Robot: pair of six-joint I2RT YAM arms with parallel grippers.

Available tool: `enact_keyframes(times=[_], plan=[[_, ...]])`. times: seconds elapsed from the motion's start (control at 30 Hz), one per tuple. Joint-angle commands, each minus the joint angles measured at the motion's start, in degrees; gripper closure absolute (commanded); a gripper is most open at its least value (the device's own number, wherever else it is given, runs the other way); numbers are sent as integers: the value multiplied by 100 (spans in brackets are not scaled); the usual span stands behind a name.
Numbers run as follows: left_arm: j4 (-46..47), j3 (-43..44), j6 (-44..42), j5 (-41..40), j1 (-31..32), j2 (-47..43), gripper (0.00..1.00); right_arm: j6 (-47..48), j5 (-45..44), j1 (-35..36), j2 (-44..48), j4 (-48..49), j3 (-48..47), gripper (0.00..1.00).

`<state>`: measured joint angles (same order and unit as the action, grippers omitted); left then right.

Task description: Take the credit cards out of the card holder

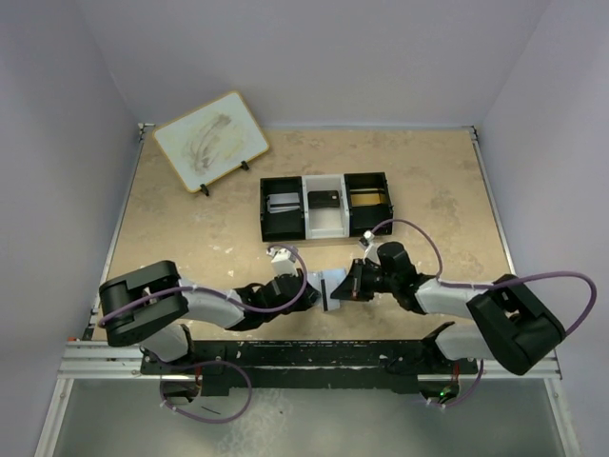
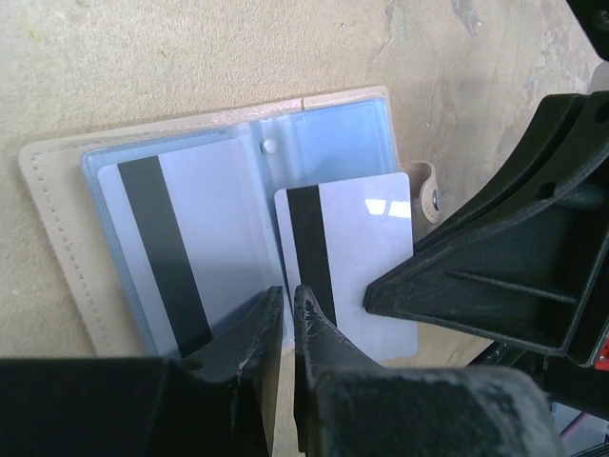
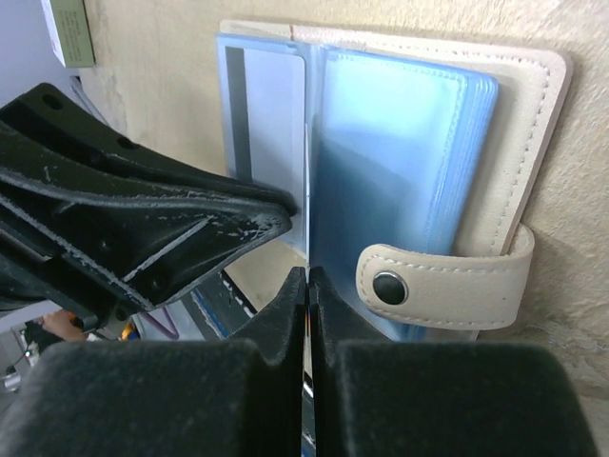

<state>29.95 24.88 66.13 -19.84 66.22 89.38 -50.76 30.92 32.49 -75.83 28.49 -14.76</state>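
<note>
The right gripper has its jaws pressed together with no gap showing, and a thin pale edge rises from between them. In the left wrist view the same black jaws meet the long side of a white credit card with a black magnetic stripe, so they appear to be pinching that card. The left gripper has its jaws closed to a narrow slit at the near edge of the holder, right where the striped end of the white credit card meets a clear sleeve. I cannot tell which of the two they grip.

The white credit card lies tilted over the right-hand sleeves and juts past the edge of the card holder, a flat folding wallet with pale-blue plastic pockets and a stitched tan cover. The holder lies open on the speckled beige table, between the two grippers and near the arms' bases. A second striped card sits squarely inside the left-hand pocket. A tan strap with a dark snap button curls over the holder's side.

Farther back – well apart from the holder – stands a black-and-white three-compartment tray, with a small dark card in its white middle compartment. A wood-framed whiteboard is propped in the far left corner.
</note>
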Motion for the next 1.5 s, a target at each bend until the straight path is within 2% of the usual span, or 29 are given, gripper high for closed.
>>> enact_keyframes(times=[0.0,0.17,0.23,0.3,0.43,0.57,0.7,0.8,0.93,1.07,1.23,1.47], plan=[[-688,101,-395,-359,38,-813,88,200,-341,-28,591,-438,-335,100],[-2318,627,-1099,-832,-8,-1732,52,665,-887,-20,1480,-1209,-715,100],[-3045,880,-1365,-838,-223,-2022,40,957,-1072,-17,1745,-1413,-880,100],[-3574,1113,-1665,-603,-645,-2278,35,1273,-1237,-20,1968,-1481,-1027,100],[-4556,1580,-2256,-277,-1775,-2887,30,1686,-1665,-21,2313,-1201,-1227,100],[-5480,2203,-2893,-18,-2860,-3226,24,2165,-1684,-17,2403,-709,-1286,100],[-6137,2578,-3520,54,-3824,-3393,22,3025,-1791,-6,2162,-539,-1588,100],[-6232,2473,-3894,-50,-4311,-3575,20,3827,-1854,32,1774,-579,-2001,100],[-6081,2003,-4067,-712,-4376,-3899,20,5004,-1741,213,1111,-481,-2580,100],[-5983,1949,-3996,-829,-4377,-4249,20,6250,-1649,466,340,-471,-3266,100],[-6172,2041,-4040,-1750,-4376,-4360,20,7628,-1889,879,-878,-682,-4227,100],[-6233,2064,-4040,-1960,-4378,-4480,20,8527,-2530,1018,-2143,-1078,-5361,100]])
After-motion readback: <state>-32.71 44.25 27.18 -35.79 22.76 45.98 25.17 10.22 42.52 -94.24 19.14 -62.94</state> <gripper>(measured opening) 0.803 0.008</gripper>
